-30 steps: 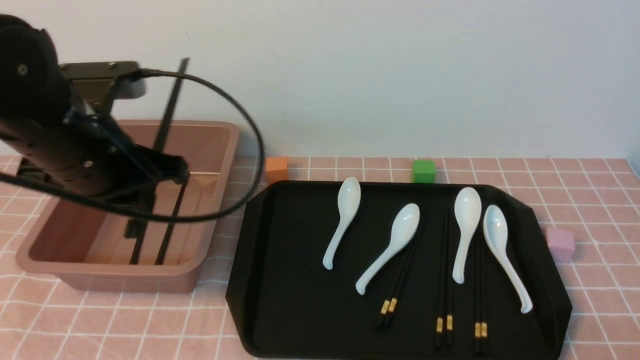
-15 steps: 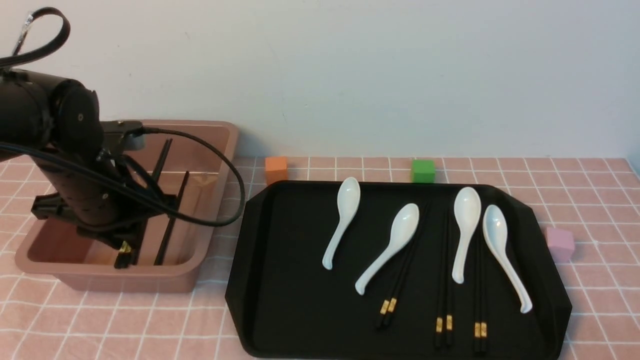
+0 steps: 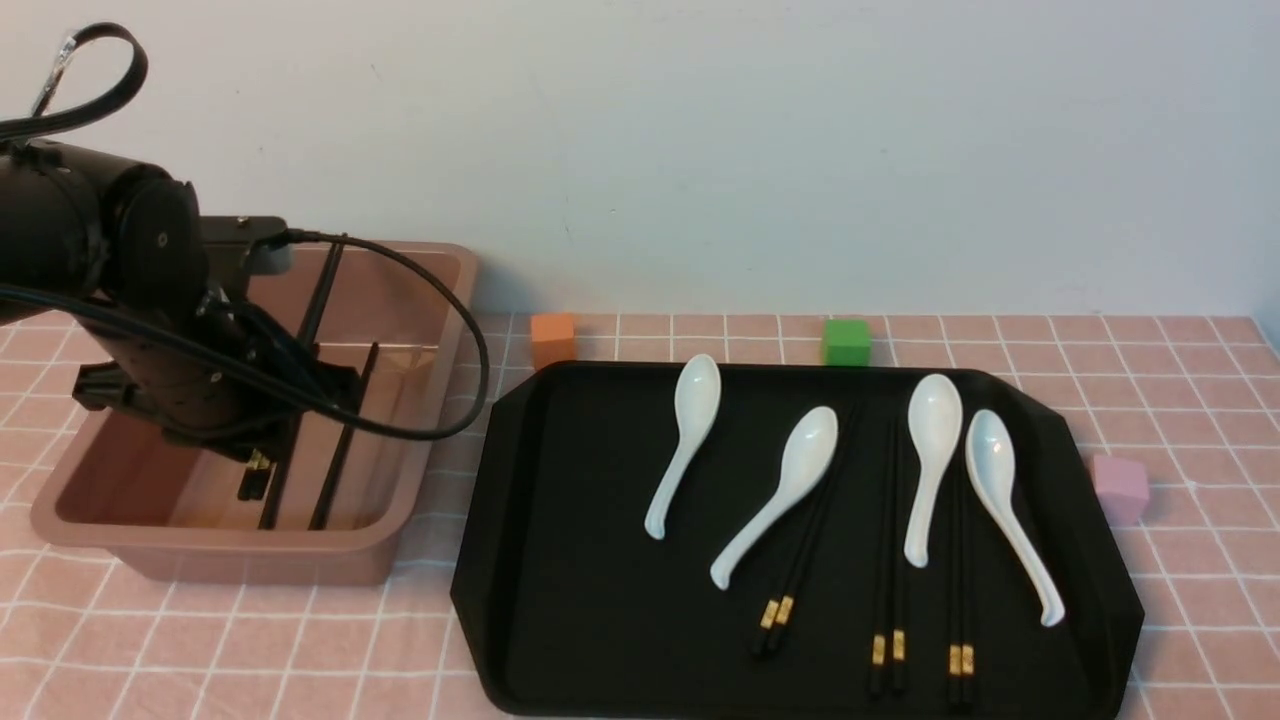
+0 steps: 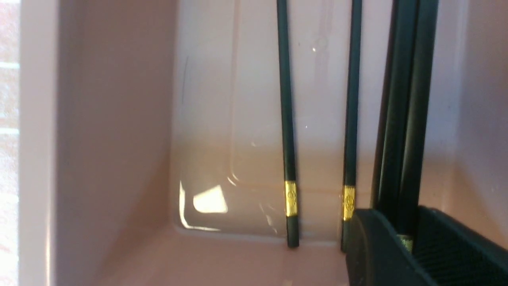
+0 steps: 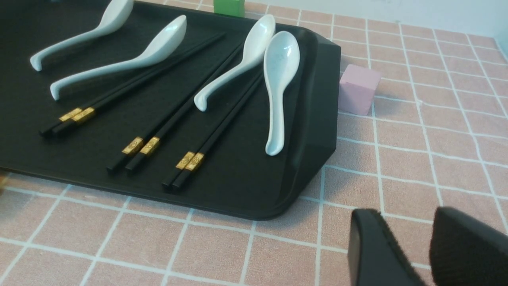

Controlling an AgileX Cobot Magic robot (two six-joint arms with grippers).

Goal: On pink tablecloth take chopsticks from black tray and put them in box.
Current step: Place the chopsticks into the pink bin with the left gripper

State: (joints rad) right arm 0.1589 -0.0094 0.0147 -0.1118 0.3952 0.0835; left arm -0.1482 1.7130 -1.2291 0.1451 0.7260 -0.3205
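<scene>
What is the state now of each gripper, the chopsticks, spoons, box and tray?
Box: upright, open top.
Held pair: tilted, lower ends in box.
Left gripper: shut on held pair, inside box.
Right gripper: slightly open, empty.
Loose chopsticks: two, lying in box.
Tray: flat on cloth, carrying three pairs and four spoons.

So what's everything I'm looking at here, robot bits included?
tablecloth: one, pink, white grid, underneath.
tray: one, black, on cloth.
box: one, dusty pink, left of tray.
tray chopsticks: three pairs, black, on tray.
loose chopsticks: one pair, black, in box.
held chopsticks: one pair, black, tilted in box.
spoons: four, white, on tray.
cubes: three, orange, green, pink, around tray.
left gripper: one, black, in box, shut on held chopsticks.
right gripper: one, black, open, above cloth.
</scene>
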